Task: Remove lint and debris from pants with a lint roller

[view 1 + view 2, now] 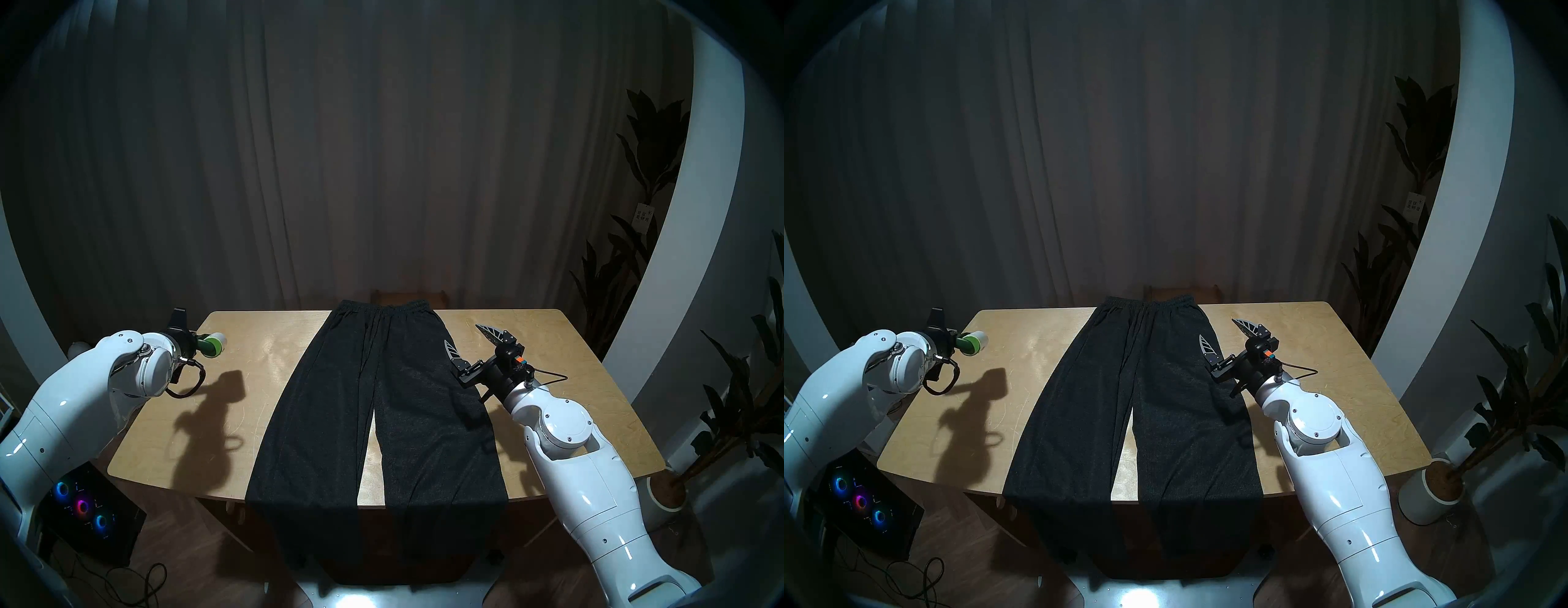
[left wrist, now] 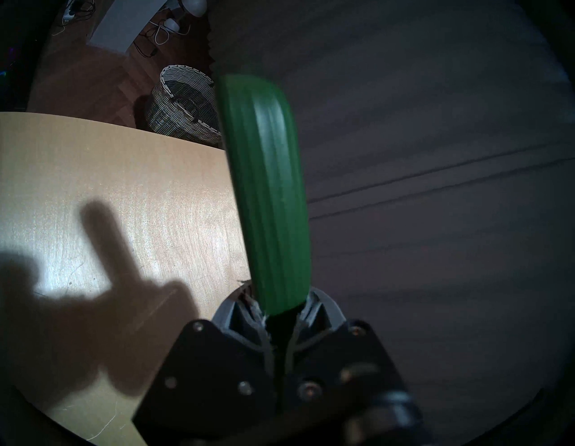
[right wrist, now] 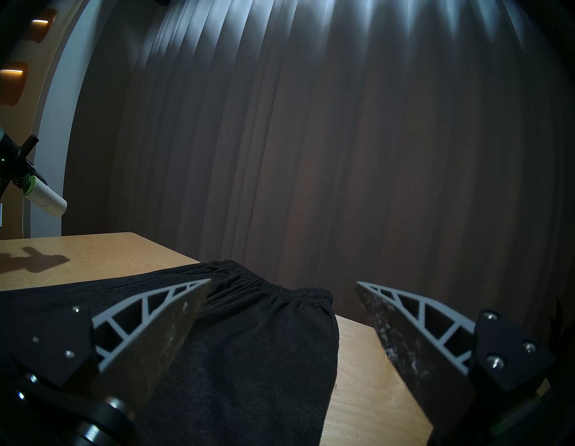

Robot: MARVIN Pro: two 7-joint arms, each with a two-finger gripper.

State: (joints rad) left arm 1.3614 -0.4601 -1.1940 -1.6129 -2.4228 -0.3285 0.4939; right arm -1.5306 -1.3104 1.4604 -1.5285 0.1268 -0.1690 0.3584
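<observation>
Head stereo left view: the pants [image 1: 377, 407] lie flat and face-up down the middle of the desk [image 1: 250, 382], waistband at the far edge and both leg hems draped over the near edge, a layout that gives a roller one smooth, unbroken surface to travel. The left end effector [image 1: 191, 339] is clamped tight on the dark green handle of the lint roller [image 1: 211, 343], which hangs in the air above the desk's far left corner, well apart from the fabric, its white roll pointing toward the garment. In the left wrist view the handle [image 2: 267, 199] runs straight out from between the closed fingers [image 2: 245, 314], a grip low on the handle that likely leaves the whole sticky roll free to meet the cloth. The right end effector [image 1: 471, 348] stands wide open and empty over the pants' right hip edge, its fingers [image 3: 161, 327] spread above fabric and bare wood; held there, it seems placed to pin the garment so it does not drag or bunch under rolling strokes. No lint or debris can be made out on the dark cloth in any view; the flecks may be too small to show in this dim light. Judging by the roller's position off the fabric, cleaning strokes are either yet to start or between passes. A woven basket [image 2: 183, 102] sits on the floor beyond the desk.
</observation>
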